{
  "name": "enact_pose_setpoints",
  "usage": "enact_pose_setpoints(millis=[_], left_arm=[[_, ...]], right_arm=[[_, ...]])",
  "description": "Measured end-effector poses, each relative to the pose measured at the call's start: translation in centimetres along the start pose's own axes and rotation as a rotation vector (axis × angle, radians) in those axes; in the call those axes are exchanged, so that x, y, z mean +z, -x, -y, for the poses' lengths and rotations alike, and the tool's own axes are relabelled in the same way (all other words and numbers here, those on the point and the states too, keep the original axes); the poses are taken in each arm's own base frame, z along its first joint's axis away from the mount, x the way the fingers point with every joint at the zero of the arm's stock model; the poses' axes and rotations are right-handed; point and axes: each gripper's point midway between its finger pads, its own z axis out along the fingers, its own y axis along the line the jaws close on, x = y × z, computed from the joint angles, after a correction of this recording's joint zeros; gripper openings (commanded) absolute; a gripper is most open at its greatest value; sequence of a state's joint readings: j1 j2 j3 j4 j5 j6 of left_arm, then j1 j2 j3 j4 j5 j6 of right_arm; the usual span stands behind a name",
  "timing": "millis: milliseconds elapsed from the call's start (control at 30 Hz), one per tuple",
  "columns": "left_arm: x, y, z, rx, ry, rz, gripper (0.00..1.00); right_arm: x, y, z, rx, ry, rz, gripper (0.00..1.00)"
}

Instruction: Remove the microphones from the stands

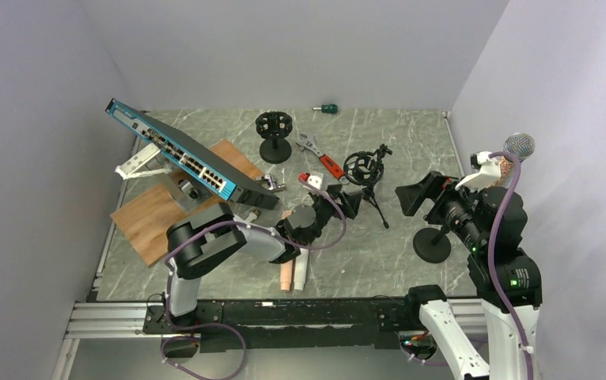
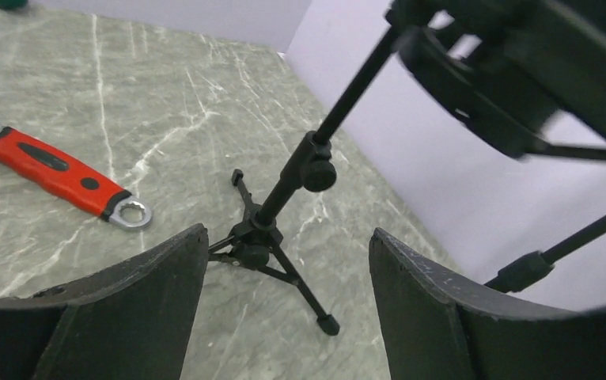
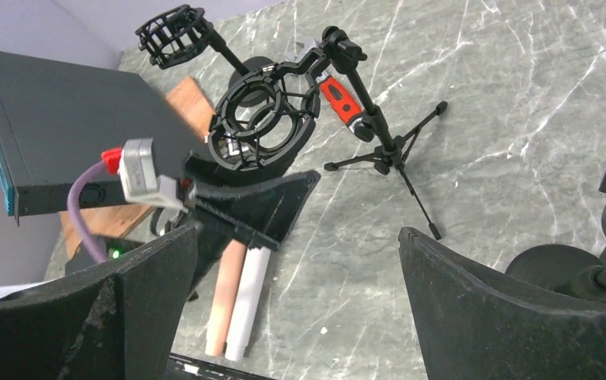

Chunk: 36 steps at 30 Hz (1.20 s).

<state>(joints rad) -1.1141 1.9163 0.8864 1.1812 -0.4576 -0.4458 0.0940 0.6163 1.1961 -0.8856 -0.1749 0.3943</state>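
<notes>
The microphone (image 1: 519, 146), with a silver mesh head and copper body, stands high at the far right on a stand with a round black base (image 1: 432, 245); my right arm hides most of it. The base also shows at the right edge of the right wrist view (image 3: 569, 269). My right gripper (image 1: 412, 198) (image 3: 300, 233) is open and empty, left of that stand, facing the table's middle. My left gripper (image 1: 353, 202) (image 2: 284, 233) is open and empty, just short of a small black tripod stand (image 2: 272, 237) whose shock mount (image 1: 363, 166) holds nothing.
A blue network switch (image 1: 177, 154) leans over a wooden board (image 1: 153, 214) at the left. A red-handled wrench (image 1: 325, 162), a second shock-mount stand (image 1: 274, 134) and a green screwdriver (image 1: 328, 108) lie further back. Pink and white tubes (image 1: 292, 269) lie near the front.
</notes>
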Motion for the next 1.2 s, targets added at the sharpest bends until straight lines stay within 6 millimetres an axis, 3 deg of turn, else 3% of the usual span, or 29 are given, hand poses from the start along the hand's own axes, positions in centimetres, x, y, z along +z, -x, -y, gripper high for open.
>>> enact_pose_setpoints(millis=[300,600,967,1200], left_arm=[[2.3,-1.2,-2.0,-0.279,-0.050,-0.043,0.71],[4.9,-1.2,-0.6,-0.466,-0.087,-0.085,0.65],[6.3,-3.1,-0.6,-0.545,-0.045,-0.137,0.53],[7.1,-4.0,-0.1,-0.612,-0.053,-0.158,0.52]], right_arm=[[-0.6,0.1,0.1,-0.005,-0.007,0.019,1.00],[-0.5,-0.1,0.2,-0.002,-0.009,0.015,1.00],[-0.3,-0.7,0.5,0.010,-0.015,0.000,1.00],[-0.3,-0.9,0.5,0.011,-0.015,-0.001,1.00]])
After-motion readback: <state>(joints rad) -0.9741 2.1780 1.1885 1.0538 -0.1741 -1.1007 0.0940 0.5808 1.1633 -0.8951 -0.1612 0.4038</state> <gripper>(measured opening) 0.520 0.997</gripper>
